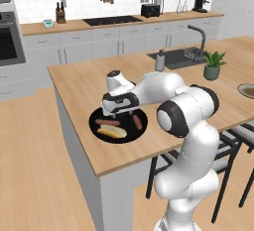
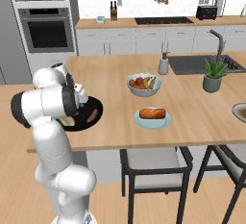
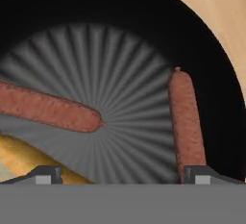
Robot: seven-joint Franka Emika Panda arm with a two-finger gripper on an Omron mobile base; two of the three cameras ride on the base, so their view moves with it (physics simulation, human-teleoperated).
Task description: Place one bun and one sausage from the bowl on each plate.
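Seen now: kitchen island (image 1: 74, 84), wooden top, arm bent low over its near left corner.
Bowl: wide, shallow, black bowl (image 1: 95, 124), ribbed grey floor in the hand view, just inside the island's front edge near the left corner.
Bowl contents: two reddish-brown sausages, first sausage (image 3: 48, 107) and second sausage (image 3: 186, 122), well apart; one tan bun (image 1: 113, 132) lying beside the first sausage toward the front edge.
Gripper: gripper (image 3: 122, 174) poised just above the bowl, jaws spread wide, nothing between them; one fingertip over the bun, the other over an end of the second sausage, contact impossible to judge.
Blue plate: light blue plate (image 2: 142, 120) toward the middle of the front edge, carrying a bun.
Second plate: olive-brown plate (image 2: 239, 112) with pale rim near the right end, cut off by the frame; contents unreadable.
Fruit bowl: pale fruit bowl (image 2: 144, 89) behind the blue plate, holding mixed colourful fruit.
Hidden: far side of the black bowl covered by the hand in the left base view; most of it masked by the arm in the right base view.
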